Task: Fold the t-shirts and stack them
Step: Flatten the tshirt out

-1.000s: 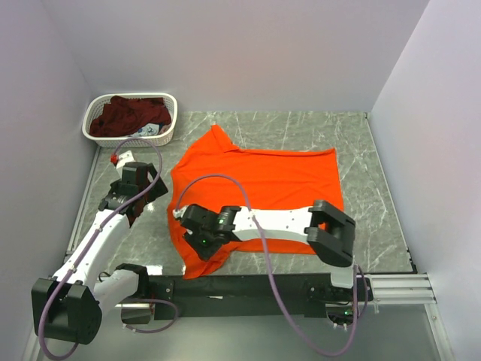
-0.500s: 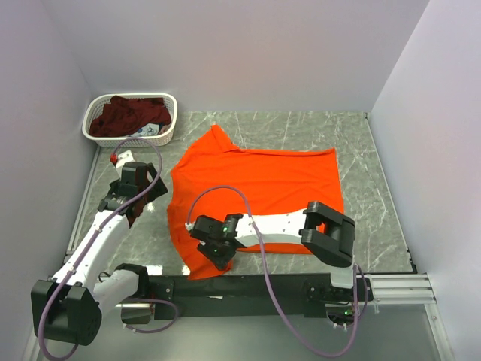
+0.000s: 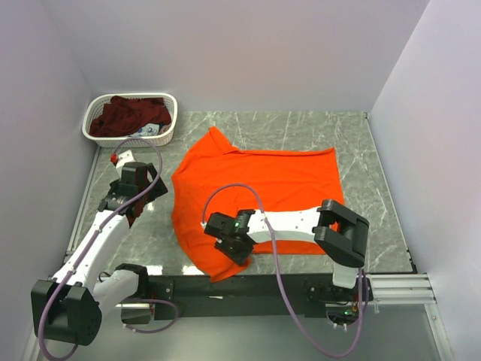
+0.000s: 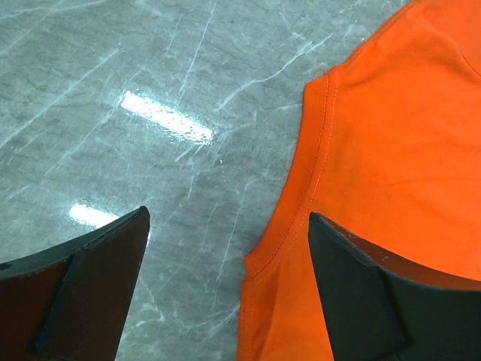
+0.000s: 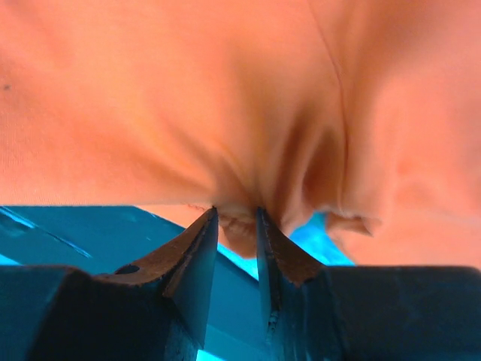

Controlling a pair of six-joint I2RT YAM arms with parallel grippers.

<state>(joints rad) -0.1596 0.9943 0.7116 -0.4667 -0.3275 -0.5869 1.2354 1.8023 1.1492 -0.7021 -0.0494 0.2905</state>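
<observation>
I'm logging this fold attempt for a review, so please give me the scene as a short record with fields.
orange t-shirt: spread on the table, near-left part bunched
maroon t-shirt: crumpled in the basket
right end effector: part open, pressing on the orange t-shirt
left end effector: open, empty, over bare table left of the shirt
stack: not begun

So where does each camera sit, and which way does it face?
Top external: above and behind, looking down at the table, orange t-shirt and basket; left arm and right arm show.
Left wrist: on the left arm, facing down at table and shirt edge; open left gripper shows.
Right wrist: on the right arm, close on orange cloth pushed by the right gripper.
Shared: all three see the orange t-shirt.
</observation>
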